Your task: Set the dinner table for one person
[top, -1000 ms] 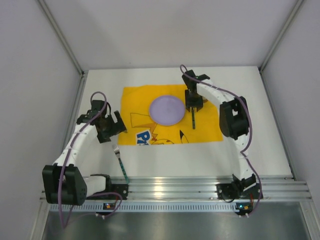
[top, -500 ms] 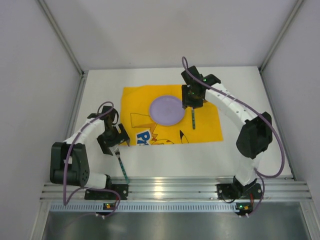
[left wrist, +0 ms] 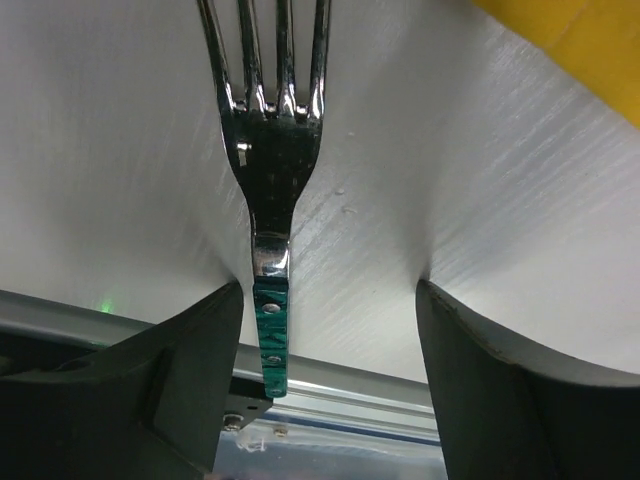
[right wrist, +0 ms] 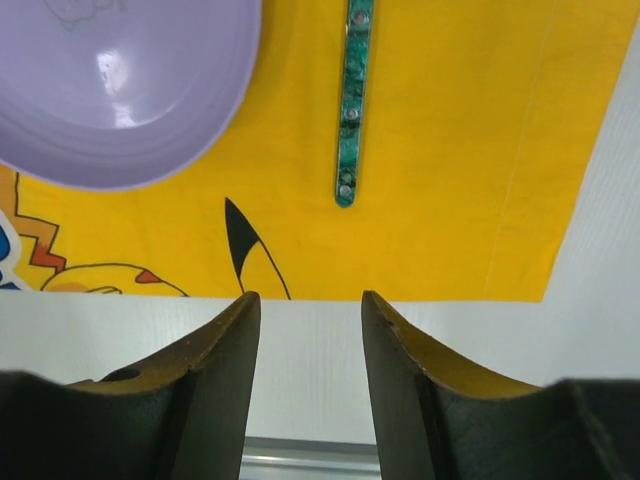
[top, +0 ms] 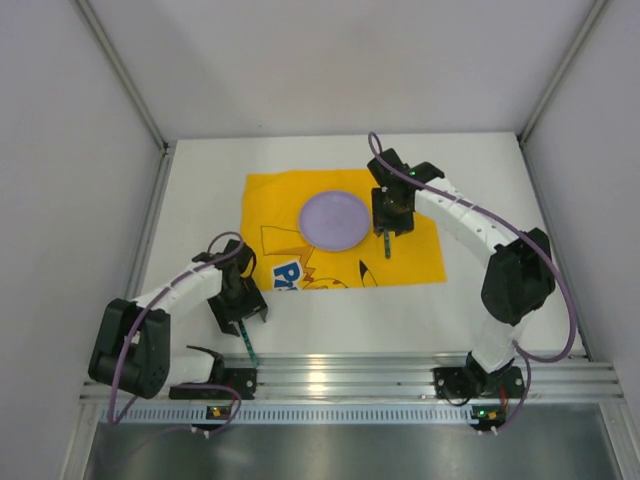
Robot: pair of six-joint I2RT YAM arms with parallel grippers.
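Bench: white and matte, carrying everything; it filled the floor of the enclosure, with the ribbed rail along its near edge
Placemat: yellow printed cloth, flat on the far middle of the bench
Plate: lavender, resting on the placemat's far half; nothing lay in it
Green-handled utensil: flat on the placemat just right of the plate, apart from its rim; its working end was out of view, so its kind could not be told
Fork: on the bare bench near the left front, off the placemat, tines pointing away from the rail
Left pincer: released, its jaws standing either side of the fork's green handle; the handle sat close to one finger, with a clear gap to the other
Right pincer: released, nothing between its jaws, hanging over the placemat's right part, above the utensil
Just changed: over the last second the left arm had swung from beside the placemat's left edge down and nearer to the rail, onto the fork; the right arm had folded its elbow outward while the utensil stayed where it lay
Meaning for the task: the right-hand piece looked placed, and the fork seemed the next item, not yet gripped
Likely next need: closing squarely on the thin handle, which could slip or twist
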